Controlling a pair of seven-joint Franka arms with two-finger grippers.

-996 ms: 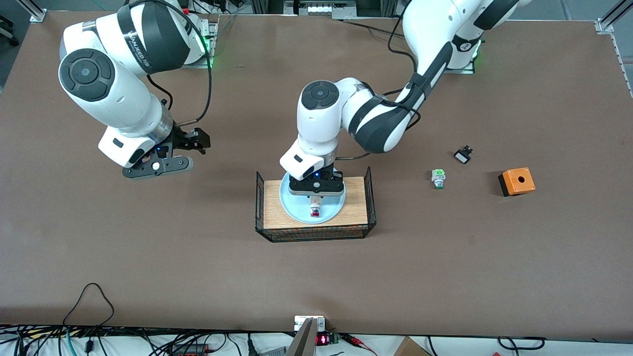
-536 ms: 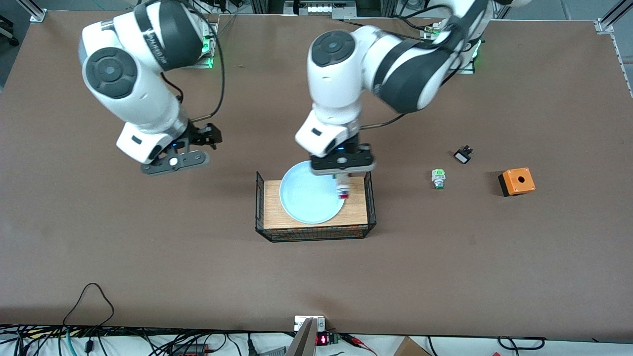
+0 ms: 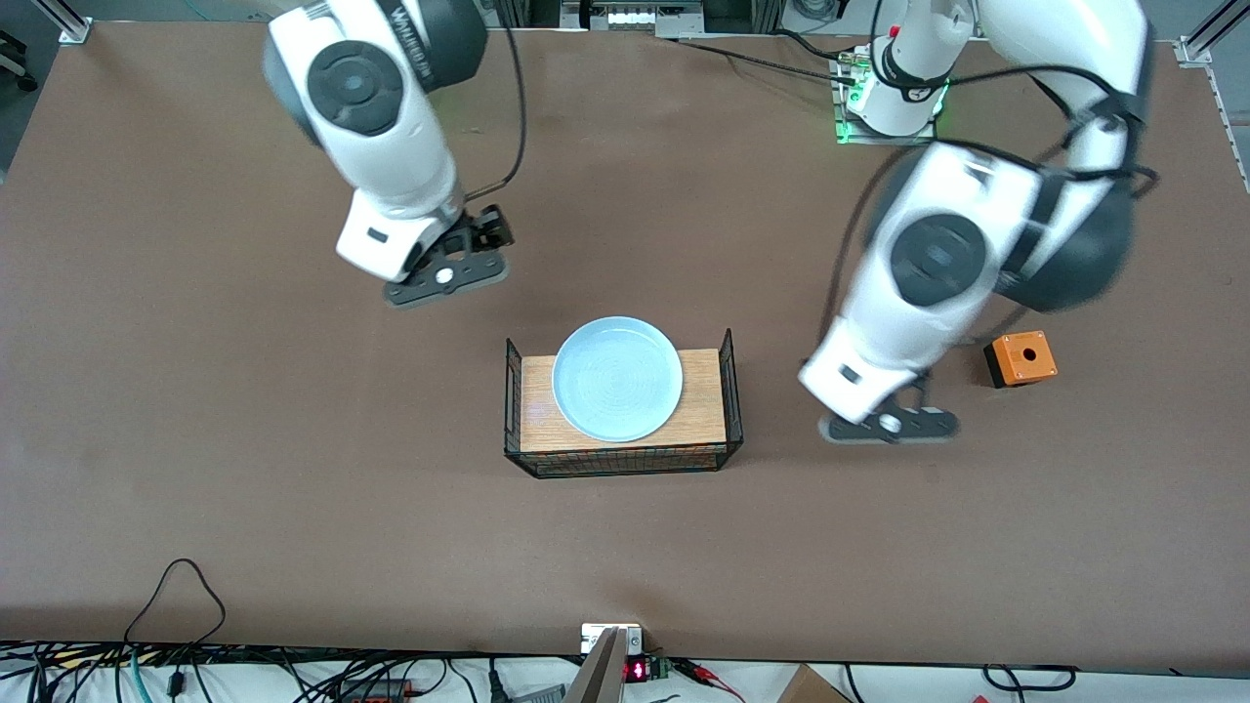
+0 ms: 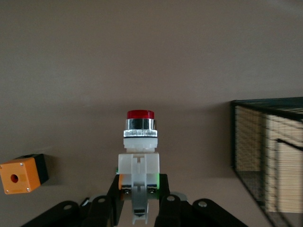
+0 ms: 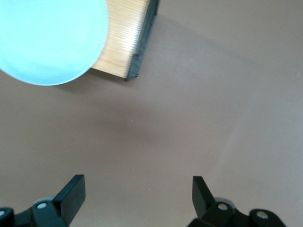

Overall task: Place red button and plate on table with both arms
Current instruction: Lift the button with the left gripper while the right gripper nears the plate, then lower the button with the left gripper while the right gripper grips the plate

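red button [image 4: 140, 142]: held off the surface, over bare brown toward the left arm's end, between the wire-sided board and the orange box [image 3: 1020, 358]. Judged light, rigid, slick plastic; best taken by the squarish whitish body.
left gripper [image 4: 140, 208]: fingers closed on the button's body, red cap pointing away from the wrist; forearm steep, hand raised.
plate [image 3: 617, 379]: on the light-wood board [image 3: 705, 405] mid-surface. Judged stiff, smooth, possibly breakable; take by the rim.
right gripper [image 5: 137, 191]: fingers spread wide, empty, over bare surface [image 3: 195, 439] beside the board's corner.

Black cables [image 3: 176, 674] along near edge; aluminium frame posts [image 3: 1206, 34] at corners.
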